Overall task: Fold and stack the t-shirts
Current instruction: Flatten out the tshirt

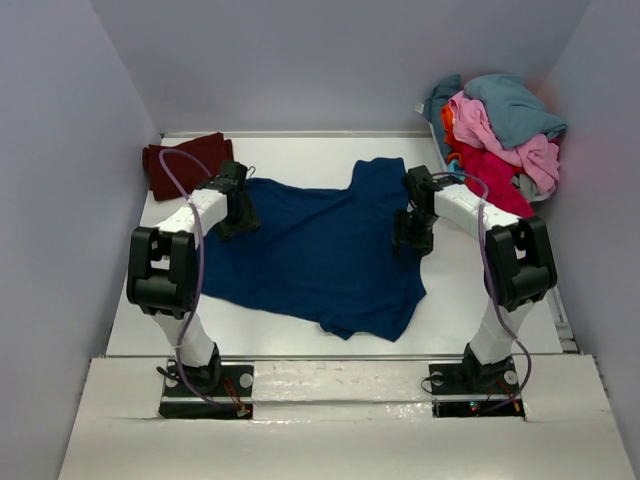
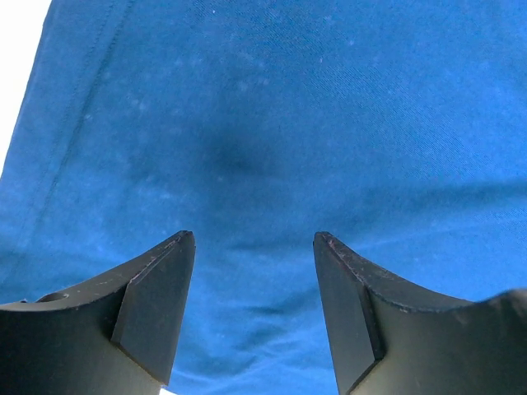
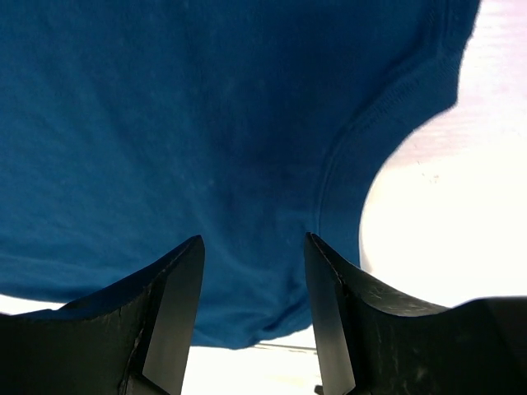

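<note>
From above, a navy t-shirt (image 1: 320, 255) lies spread on the white table (image 1: 300, 150), with a maroon shirt (image 1: 185, 165) and a mixed pile (image 1: 500, 130) behind. The wrist views show the left gripper (image 2: 254, 239) and right gripper (image 3: 253, 240) parted and empty above blue cloth.

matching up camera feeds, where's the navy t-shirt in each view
Top external: navy t-shirt spread out in the middle of the picture.
Left wrist: fills nearly the whole picture, seam running down the left.
Right wrist: fills the upper left, curved hem at right.
Shared landmark: the white table, bare beside the shirt in every view.
</note>
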Available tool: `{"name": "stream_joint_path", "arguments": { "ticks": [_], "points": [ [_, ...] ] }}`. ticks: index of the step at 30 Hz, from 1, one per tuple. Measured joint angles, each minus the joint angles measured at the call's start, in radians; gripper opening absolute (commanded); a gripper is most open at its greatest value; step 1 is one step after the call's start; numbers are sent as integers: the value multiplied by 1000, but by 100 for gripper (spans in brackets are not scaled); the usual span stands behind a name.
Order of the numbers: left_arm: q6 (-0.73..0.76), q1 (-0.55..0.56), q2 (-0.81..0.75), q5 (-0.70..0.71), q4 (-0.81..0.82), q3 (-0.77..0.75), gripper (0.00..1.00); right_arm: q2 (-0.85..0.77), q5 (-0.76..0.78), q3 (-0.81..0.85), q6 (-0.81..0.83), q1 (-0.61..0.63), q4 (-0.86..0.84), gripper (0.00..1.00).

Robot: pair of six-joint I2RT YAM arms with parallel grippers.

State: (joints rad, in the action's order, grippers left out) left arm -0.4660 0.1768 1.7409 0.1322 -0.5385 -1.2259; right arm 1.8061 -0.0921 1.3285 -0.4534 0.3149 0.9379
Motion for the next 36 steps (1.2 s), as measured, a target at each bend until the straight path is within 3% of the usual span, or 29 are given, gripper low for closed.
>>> {"name": "stream_joint_path", "arguments": {
  "ticks": [22, 36],
  "points": [
    [16, -2, 208, -29, 35, -124, 73, 159, -34, 78, -34, 0, -69, 59],
    [20, -32, 242, -75, 37, -176, 73, 239, -47, 165, -45, -9, -44, 60]
  ]
}}
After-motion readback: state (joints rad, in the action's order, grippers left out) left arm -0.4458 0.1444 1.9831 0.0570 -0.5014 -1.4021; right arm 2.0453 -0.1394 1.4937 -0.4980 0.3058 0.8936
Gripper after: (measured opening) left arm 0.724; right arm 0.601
